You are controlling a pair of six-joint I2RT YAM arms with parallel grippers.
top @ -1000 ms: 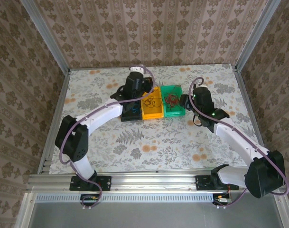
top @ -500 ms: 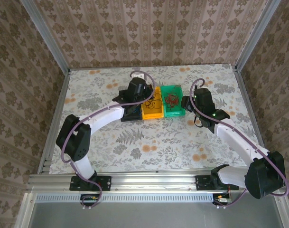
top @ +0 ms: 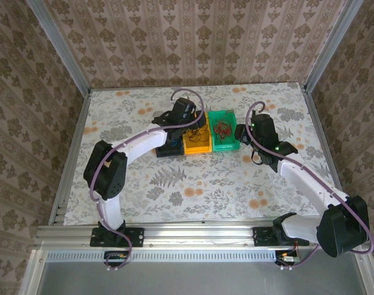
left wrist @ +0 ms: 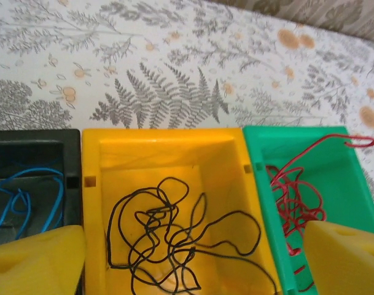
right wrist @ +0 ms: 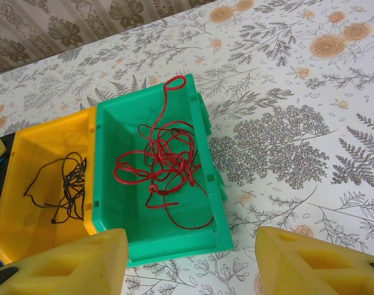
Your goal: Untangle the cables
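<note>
The black cable [left wrist: 153, 215] lies in loose tangled loops in the yellow bin [left wrist: 223, 160]. Beside it, the red cable [left wrist: 297, 196] sits coiled in the green bin [left wrist: 340, 178], one end hooked over the far rim. The blue cable [left wrist: 27, 184] is in the black bin [left wrist: 33, 141]. My left gripper [left wrist: 193, 264] hangs open above the yellow bin with nothing between its yellow fingers. My right gripper [right wrist: 193, 264] is open and empty over the table just right of the green bin [right wrist: 174, 243], with the red cable [right wrist: 165, 157] in front of it.
The three bins stand in a row at the table's middle back: black bin [top: 169, 147], yellow bin [top: 198, 146], green bin [top: 225, 145]. Patterned tablecloth surrounds them. Walls and metal posts close in the back and sides.
My left arm has lowered its gripper toward the yellow bin. The right arm has shifted only slightly.
</note>
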